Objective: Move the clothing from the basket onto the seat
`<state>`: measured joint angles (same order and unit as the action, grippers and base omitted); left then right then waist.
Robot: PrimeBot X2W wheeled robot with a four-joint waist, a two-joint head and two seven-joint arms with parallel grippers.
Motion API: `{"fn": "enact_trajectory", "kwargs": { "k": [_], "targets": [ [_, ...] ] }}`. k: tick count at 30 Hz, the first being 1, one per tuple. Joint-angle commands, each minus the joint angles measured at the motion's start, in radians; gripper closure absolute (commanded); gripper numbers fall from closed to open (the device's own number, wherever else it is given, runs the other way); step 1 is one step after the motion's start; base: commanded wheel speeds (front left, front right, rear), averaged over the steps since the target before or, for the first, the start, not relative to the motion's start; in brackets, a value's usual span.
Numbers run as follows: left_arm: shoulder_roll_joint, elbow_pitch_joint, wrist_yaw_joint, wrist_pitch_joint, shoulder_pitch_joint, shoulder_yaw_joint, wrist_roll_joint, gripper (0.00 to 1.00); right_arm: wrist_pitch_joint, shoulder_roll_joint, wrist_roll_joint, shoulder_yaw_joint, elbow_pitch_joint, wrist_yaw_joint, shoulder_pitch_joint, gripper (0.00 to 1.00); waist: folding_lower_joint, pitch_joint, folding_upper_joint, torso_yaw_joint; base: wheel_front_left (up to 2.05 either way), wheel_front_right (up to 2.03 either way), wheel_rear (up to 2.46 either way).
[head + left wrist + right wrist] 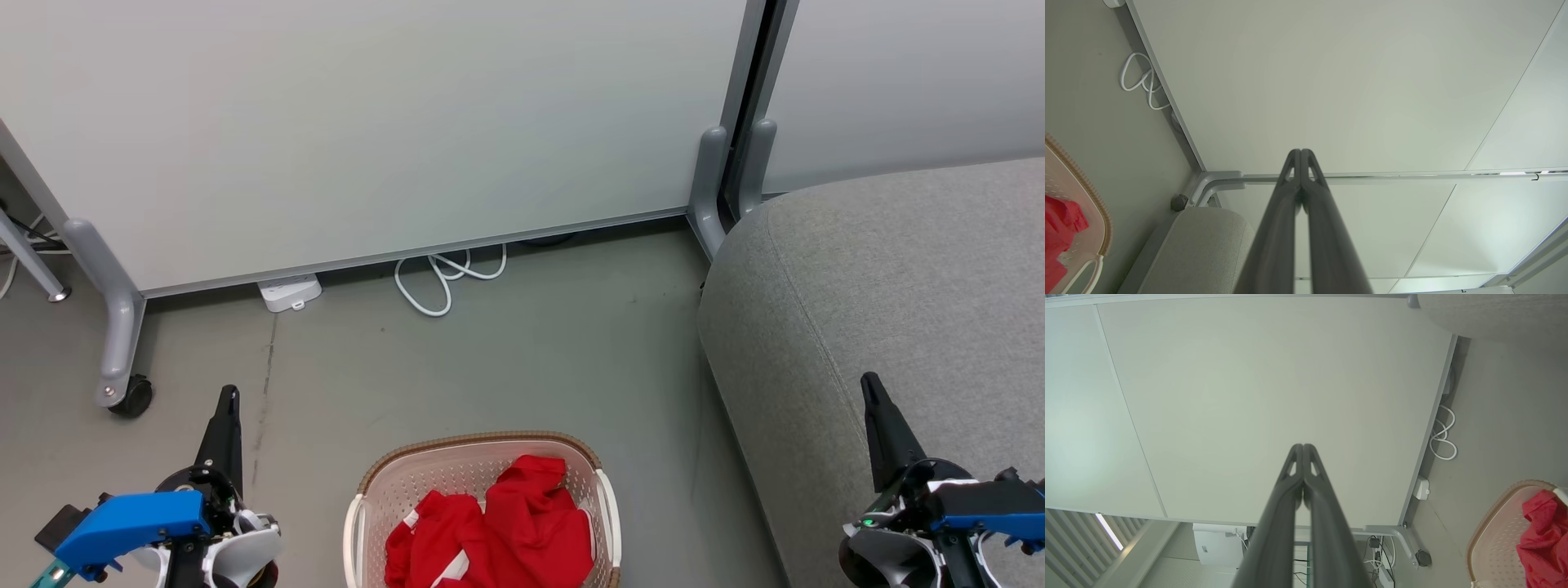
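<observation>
Head view: bright red sports clothing w/ white stripe trim (498,531) heaped inside small cream-white perforated plastic basket w/ brown woven-look rim (482,441), near centre on grey floor (531,351). Large light grey fabric-upholstered seat (898,269) at right, near basket, no red on visible part. Left end effector (229,402) near left, above floor, fingers pressed together, gripping nothing. Right end effector (872,390) near right, over seat edge, likewise closed & empty.

Left wrist view: left end effector (1300,153) tips touching, nothing between. Clothing (1061,228) inside basket, well apart from tips.

Right wrist view: right end effector (1303,448) closed, empty, aimed at pale partition (1249,396). Clothing (1541,531) in basket.

Progress est.: nothing done, no grasp or transfer yet. Left to do: open, reach into basket, lift garment(s), carry right, drop on seat.
</observation>
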<state>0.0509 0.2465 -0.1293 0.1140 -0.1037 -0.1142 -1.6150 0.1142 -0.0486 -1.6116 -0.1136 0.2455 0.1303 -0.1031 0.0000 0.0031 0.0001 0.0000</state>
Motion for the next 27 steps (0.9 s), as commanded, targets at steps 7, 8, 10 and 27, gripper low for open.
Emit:
{"fn": "enact_trajectory", "kwargs": {
  "k": [7, 8, 10, 27],
  "targets": [
    [-0.001, -0.004, -0.004, 0.002, -0.01, 0.0, 0.005, 1.0, 0.002, -0.003, -0.003, -0.001, -0.003, 0.001, -0.012, 1.0, 0.0, 0.0, -0.0001, 0.0, 0.0, 0.0, 0.0],
    [-0.001, -0.004, -0.004, 0.002, -0.01, 0.0, 0.005, 1.0, 0.002, -0.003, -0.003, -0.001, -0.003, 0.001, -0.012, 1.0, 0.0, 0.0, -0.0001, 0.0, 0.0, 0.0, 0.0],
    [-0.001, -0.004, -0.004, 0.002, -0.01, 0.0, 0.005, 1.0, 0.002, -0.003, -0.003, -0.001, -0.003, 0.001, -0.012, 1.0, 0.0, 0.0, -0.0001, 0.0, 0.0, 0.0, 0.0],
    [-0.001, -0.004, -0.004, 0.002, -0.01, 0.0, 0.005, 1.0, 0.002, -0.003, -0.003, -0.001, -0.003, 0.001, -0.012, 1.0, 0.0, 0.0, -0.0001, 0.0, 0.0, 0.0, 0.0]
  ]
}}
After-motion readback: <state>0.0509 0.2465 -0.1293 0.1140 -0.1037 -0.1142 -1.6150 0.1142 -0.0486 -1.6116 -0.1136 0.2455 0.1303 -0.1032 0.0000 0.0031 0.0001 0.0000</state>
